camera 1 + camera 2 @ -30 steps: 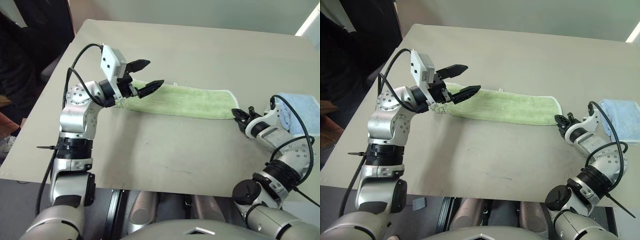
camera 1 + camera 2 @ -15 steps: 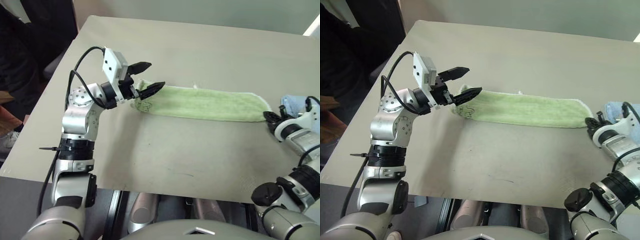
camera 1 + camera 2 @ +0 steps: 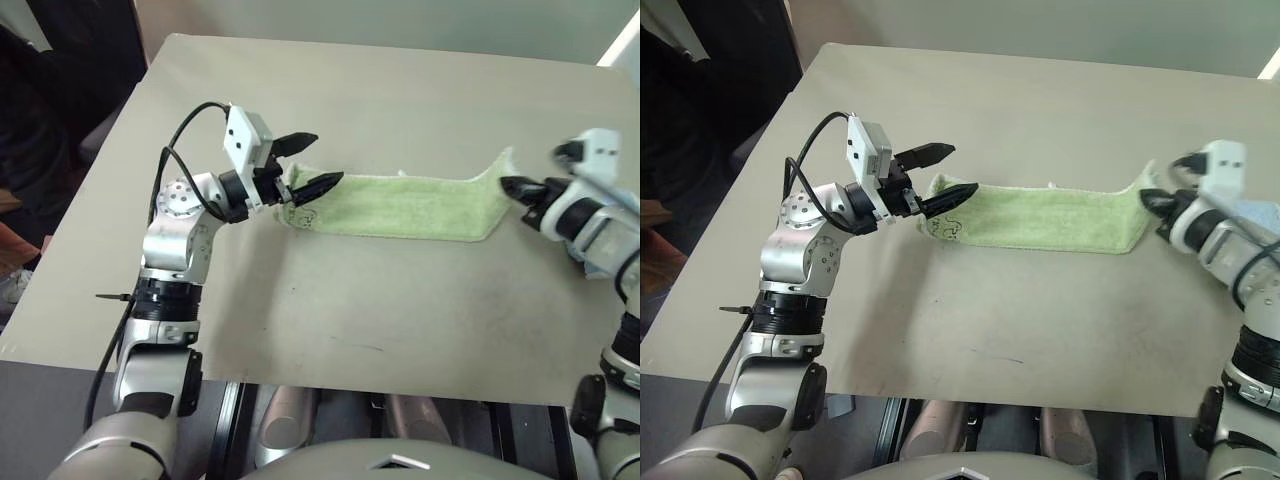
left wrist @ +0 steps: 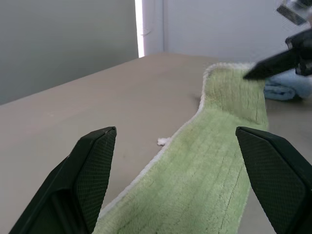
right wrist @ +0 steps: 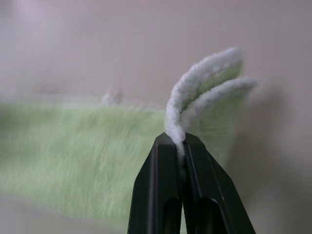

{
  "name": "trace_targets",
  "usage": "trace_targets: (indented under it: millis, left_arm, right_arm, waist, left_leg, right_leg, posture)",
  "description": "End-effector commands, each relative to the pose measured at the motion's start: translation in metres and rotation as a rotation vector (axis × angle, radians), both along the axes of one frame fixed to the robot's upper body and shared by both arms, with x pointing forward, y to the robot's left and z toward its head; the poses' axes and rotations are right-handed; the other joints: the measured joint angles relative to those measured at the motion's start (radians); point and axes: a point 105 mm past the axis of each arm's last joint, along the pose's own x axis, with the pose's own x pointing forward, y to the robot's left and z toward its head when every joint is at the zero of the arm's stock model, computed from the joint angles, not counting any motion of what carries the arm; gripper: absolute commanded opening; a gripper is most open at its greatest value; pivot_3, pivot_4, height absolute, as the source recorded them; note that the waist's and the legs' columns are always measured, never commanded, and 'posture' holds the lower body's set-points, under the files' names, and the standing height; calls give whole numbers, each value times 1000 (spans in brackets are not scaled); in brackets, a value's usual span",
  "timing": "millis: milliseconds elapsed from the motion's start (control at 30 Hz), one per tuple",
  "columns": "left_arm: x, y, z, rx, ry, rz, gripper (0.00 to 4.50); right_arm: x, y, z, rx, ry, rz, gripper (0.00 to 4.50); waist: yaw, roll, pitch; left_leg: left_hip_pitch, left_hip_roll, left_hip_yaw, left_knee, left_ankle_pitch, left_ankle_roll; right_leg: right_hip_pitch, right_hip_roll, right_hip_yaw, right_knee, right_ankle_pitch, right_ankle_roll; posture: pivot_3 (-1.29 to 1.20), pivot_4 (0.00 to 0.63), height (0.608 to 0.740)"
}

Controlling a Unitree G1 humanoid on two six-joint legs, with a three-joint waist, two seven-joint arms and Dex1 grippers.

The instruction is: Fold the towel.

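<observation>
Green towel (image 5: 97, 156) edge betw. pinched jaws

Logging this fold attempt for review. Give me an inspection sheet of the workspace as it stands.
Surface: beige table, faint marks.
Job's things: green towel lies in a long strip, its right end lifted.
Clutter: light blue towel beyond the lifted end.
Grippers: left gripper jaws open over the towel's left end; right gripper shut on the raised end.
Cables: black cable loops at the left wrist.
Surroundings: dark-clothed person at the table's left.

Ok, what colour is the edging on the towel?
Whitish, against the light green towel; clearest in the right wrist view.
</observation>
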Motion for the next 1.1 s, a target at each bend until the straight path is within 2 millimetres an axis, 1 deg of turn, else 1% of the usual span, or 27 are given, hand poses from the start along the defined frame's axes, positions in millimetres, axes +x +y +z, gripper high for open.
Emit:
trace_targets:
  millis: [33, 67, 133, 200, 333, 400, 500, 567, 733, 833, 867, 933, 1000, 1100]
  left_arm:
    - [-8, -7, 8, -36, -27, -6, 4215]
    - [-9, -7, 8, -39, -24, -3, 4215]
    - [-11, -8, 4, -61, -3, 17, 4215]
    - [-14, -7, 0, -80, 16, 33, 4215]
    - [-23, -5, -8, -103, 53, 60, 4215]
    - [-26, -2, -10, -111, 68, 74, 4215]
    - [-29, 0, -15, -115, 89, 88, 4215]
    - [-30, 2, -17, -116, 98, 96, 4215]
    - [-29, 4, -17, -123, 109, 108, 4215]
    - [-31, 4, -18, -144, 129, 111, 4215]
    - [-33, 5, -19, -152, 138, 113, 4215]
    - [-35, 7, -21, -182, 165, 127, 4215]
    - [-36, 10, -26, -208, 201, 161, 4215]
    - [-37, 14, -40, -232, 273, 224, 4215]
  right_arm:
    - [-4, 39, -3, -111, -47, 208, 22]
    - [-5, 42, -5, -119, -47, 227, 22]
    - [1, 53, -17, -156, -46, 248, 22]
    - [6, 60, -24, -176, -48, 251, 22]
    - [14, 59, -30, -172, -58, 222, 22]
    - [15, 58, -31, -167, -62, 213, 22]
    - [15, 59, -31, -146, -68, 210, 740]
    - [13, 61, -28, -111, -74, 220, 1365]
    - [6, 65, -18, -44, -95, 252, 3184]
    - [3, 62, -7, -25, -143, 253, 4267]
    - [3, 58, -2, -18, -165, 243, 4449]
    - [7, 47, 6, 1, -201, 200, 4449]
    - [13, 37, 6, -2, -213, 154, 4449]
    - [27, 28, -11, -23, -189, 96, 3801]
  waist:
    - [-1, 0, 0]
    - [-1, 0, 0]
    - [1, 0, 0]
    - [-1, 0, 0]
    - [-1, 0, 0]
    - [0, 0, 0]
    - [-1, 0, 0]
    - [-2, 0, 0]
    - [-1, 0, 0]
    - [-2, 0, 0]
    - [-2, 0, 0]
    - [-3, 0, 0]
    - [-2, 0, 0]
    - [-4, 0, 0]
  left_leg:
    - [0, 0, 0, 0, 1, -1]
    - [0, 0, 0, 0, 2, -4]
    - [-1, 0, 0, 0, 3, -4]
    - [0, 0, 0, 1, 3, -3]
    - [0, 1, 0, 2, 2, -1]
    - [0, 1, 0, 2, -1, 5]
    - [0, 1, 0, 2, -1, 5]
    - [1, 1, 0, 2, -1, 5]
    - [1, 1, 1, 2, -1, 5]
    - [1, 1, 1, 2, 0, 3]
    - [1, 1, 1, 2, 0, 3]
    - [1, 1, 1, 2, 0, 2]
    - [1, 1, 1, 2, 0, 2]
    - [3, 1, 1, 2, 0, 2]
  right_leg:
    - [0, 0, 0, 0, -1, 2]
    - [0, 0, 0, 0, -1, 2]
    - [0, 0, 0, 0, -1, 3]
    - [0, 0, 0, 0, 0, 2]
    - [0, 0, 0, 0, 3, -1]
    - [0, 0, 0, 0, 3, -2]
    - [1, 0, 0, 0, 4, -3]
    - [1, 0, 0, 1, 4, -4]
    - [1, 0, 0, 1, 4, -4]
    - [1, 0, 0, 1, 4, -4]
    - [1, 0, 0, 1, 4, -4]
    - [1, 0, 0, 1, 4, -4]
    - [1, 0, 0, 1, 4, -4]
    - [3, 0, 0, 1, 4, -5]
  posture:
    - [0, 150, 735]
    - [0, 150, 735]
    - [0, 150, 735]
    - [0, 150, 735]
    - [0, 150, 735]
    - [0, 150, 735]
    - [0, 150, 735]
    - [0, 150, 735]
    - [0, 150, 735]
    - [0, 150, 735]
    - [0, 150, 735]
    - [0, 150, 735]
    - [0, 150, 735]
    - [0, 150, 735]
